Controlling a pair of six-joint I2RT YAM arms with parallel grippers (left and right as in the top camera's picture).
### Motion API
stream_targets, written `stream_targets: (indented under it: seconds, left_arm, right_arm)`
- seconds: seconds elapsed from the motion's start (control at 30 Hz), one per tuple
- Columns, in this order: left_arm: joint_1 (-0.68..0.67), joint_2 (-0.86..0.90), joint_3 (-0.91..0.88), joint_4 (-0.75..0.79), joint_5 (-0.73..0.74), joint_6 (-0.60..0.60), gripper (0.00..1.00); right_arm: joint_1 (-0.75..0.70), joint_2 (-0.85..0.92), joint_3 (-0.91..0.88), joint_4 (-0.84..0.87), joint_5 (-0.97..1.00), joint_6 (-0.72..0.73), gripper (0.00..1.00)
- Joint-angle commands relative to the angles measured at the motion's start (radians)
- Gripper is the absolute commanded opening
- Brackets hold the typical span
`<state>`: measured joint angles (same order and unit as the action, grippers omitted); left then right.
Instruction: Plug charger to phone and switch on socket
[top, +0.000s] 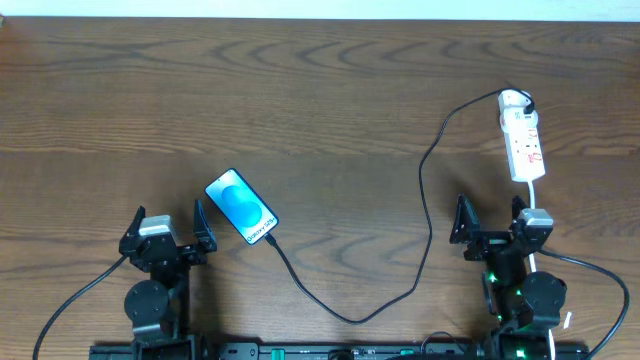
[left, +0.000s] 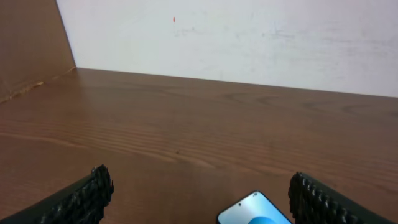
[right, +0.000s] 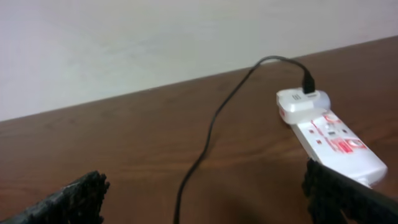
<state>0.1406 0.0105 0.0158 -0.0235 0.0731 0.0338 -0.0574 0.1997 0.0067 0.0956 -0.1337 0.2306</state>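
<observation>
Black charger (top: 426, 205) tip lies at phone (top: 241, 207) near end, seating unclear, socket (top: 524, 145) well apart at right; left claw (top: 168, 210) and right claw (top: 490, 205) spread, empty: best pinch just behind tip, push squarely.

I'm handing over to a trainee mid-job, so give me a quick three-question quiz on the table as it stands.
1. True or false: the left gripper holds the phone.
2. Where does the charger meet the socket? A) at its far end B) at its near end C) nowhere
3. Fill in: the right gripper is ____.

Key:
1. False. It is open and clear of the phone.
2. A
3. open
</observation>
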Motion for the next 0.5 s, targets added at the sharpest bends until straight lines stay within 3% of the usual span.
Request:
stream_targets:
  seconds: [0.0,0.2,0.47]
  left_arm:
    - [0.004,-0.006,-0.012,-0.04,0.021,0.003,0.92]
    - [0.004,-0.006,-0.012,-0.04,0.021,0.003,0.92]
    - [0.004,-0.006,-0.012,-0.04,0.021,0.003,0.92]
  right_arm:
    - [0.007,-0.058,-0.002,-0.051,0.031,0.0,0.99]
    - [0.007,-0.136,-0.002,-0.172,0.065,0.0,0.99]
    - [0.007,-0.195,-0.001,-0.171,0.078,-0.037,0.99]
